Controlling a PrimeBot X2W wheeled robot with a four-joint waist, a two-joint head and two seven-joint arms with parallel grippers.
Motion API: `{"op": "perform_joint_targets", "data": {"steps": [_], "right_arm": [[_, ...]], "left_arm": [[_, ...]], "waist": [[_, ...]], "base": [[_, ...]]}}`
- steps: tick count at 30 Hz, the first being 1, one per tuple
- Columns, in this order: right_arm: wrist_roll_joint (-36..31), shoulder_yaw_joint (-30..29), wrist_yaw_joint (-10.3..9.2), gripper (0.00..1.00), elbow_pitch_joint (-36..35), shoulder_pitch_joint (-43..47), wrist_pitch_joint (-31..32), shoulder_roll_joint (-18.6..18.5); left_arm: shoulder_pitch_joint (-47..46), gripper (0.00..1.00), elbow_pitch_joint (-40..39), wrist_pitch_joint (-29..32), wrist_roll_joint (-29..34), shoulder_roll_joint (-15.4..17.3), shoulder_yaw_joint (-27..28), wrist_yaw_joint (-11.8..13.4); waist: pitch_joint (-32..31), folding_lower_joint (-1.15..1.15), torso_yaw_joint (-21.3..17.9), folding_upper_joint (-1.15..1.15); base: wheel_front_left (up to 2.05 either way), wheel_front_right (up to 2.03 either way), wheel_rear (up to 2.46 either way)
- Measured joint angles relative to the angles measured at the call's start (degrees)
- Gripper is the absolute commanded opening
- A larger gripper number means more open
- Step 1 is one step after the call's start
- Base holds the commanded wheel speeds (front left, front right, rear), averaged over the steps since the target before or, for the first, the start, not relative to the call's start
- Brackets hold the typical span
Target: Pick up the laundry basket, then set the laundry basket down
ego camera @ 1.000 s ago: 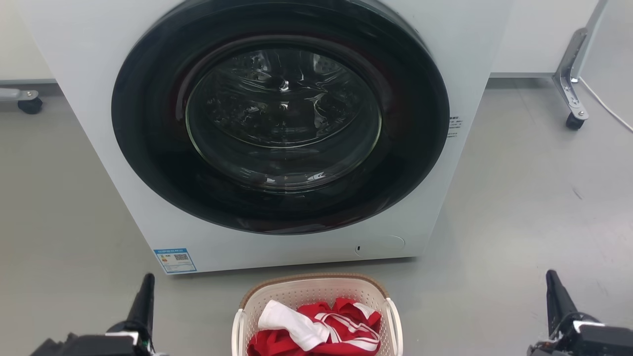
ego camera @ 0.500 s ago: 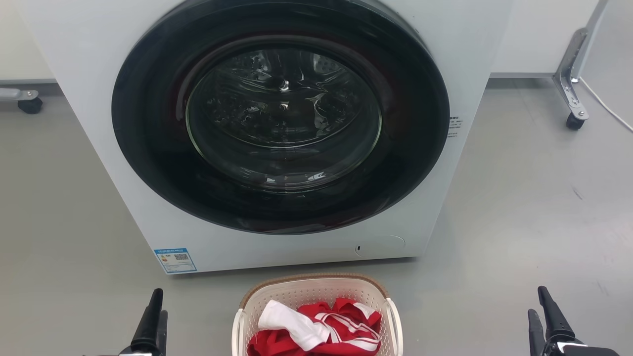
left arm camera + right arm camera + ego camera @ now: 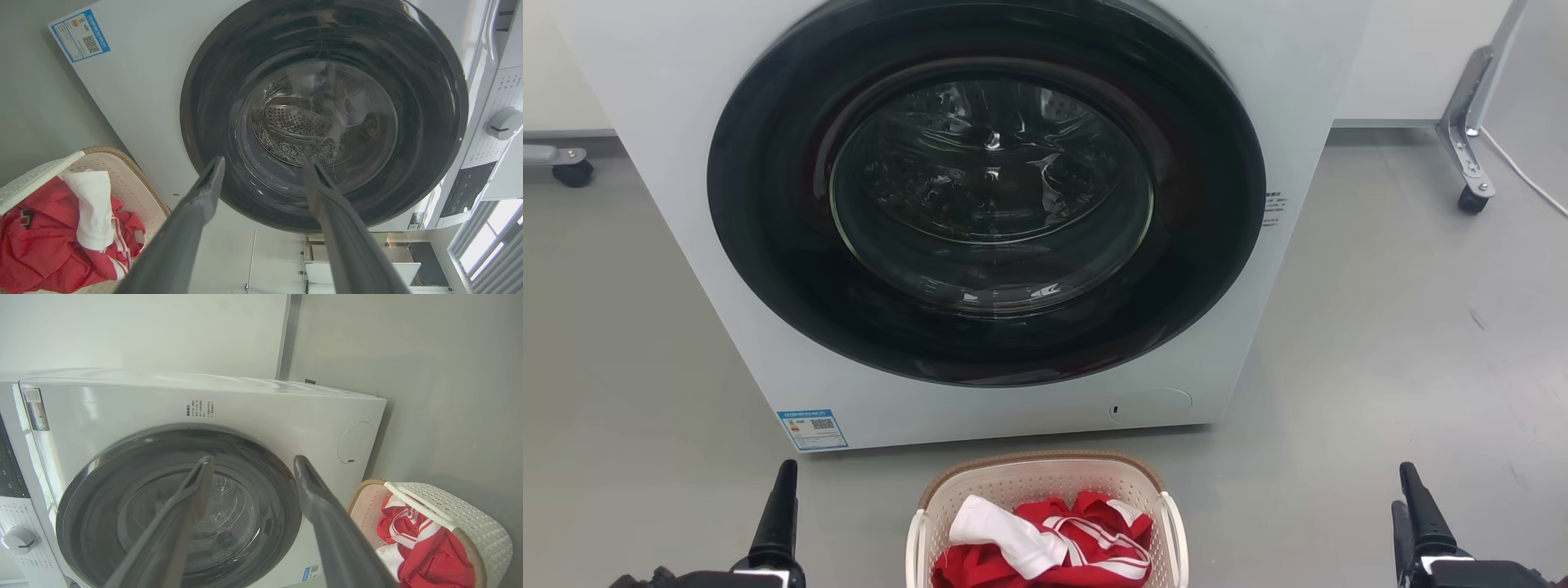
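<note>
Left gripper (image 3: 263, 163) and right gripper (image 3: 249, 461) hang wide and empty before the washer (image 3: 1307, 98), the basket (image 3: 1037, 460) sitting just before it too, so we should grasp both handles (image 3: 1174, 531) evenly and lift level.

Looked like a test lab staged as a laundry corner, not a lived-in home. Spotted a white front-loading washer (image 3: 988, 220), energy label (image 3: 812, 429) stuck on, parked straight on bare grey floor (image 3: 1380, 343). Caught white partition panels (image 3: 1413, 57) behind, on castered metal legs (image 3: 1462, 122), plus a loose cable (image 3: 1527, 184). Noted the laundry basket (image 3: 1029, 488) of red-and-white clothes (image 3: 1054, 547) out front.
</note>
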Motion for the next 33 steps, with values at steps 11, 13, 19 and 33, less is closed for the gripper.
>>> {"op": "perform_joint_targets", "data": {"steps": [11,13,19,33], "right_arm": [[-11.4,3.2,-2.52,1.00,-2.8,-0.1,-2.3,-0.1],[-14.1,3.8,-2.85,1.00,-3.1,-0.1,-2.7,-0.1],[-21.1,5.8,-3.59,1.00,-4.2,-0.1,-4.0,-0.2],[-36.6,10.3,-5.71,1.00,-6.2,-0.2,-7.0,-1.0]], "left_arm": [[0.0,1.00,-3.5,-2.2,10.6,0.1,-2.0,2.5],[0.0,1.00,-4.1,-2.6,13.0,0.1,-2.3,2.6],[0.1,1.00,-5.5,-4.0,20.8,0.2,-3.8,3.6],[0.1,1.00,-8.3,-6.9,38.6,1.9,-8.4,5.6]], "waist": [[0.2,0.00,0.1,0.00],[0.2,0.00,0.1,0.00],[0.4,0.00,0.1,0.00],[0.6,0.00,0.3,0.00]], "base": [[0.00,0.00,0.00],[0.00,0.00,0.00],[0.00,0.00,0.00],[0.00,0.00,0.00]]}}
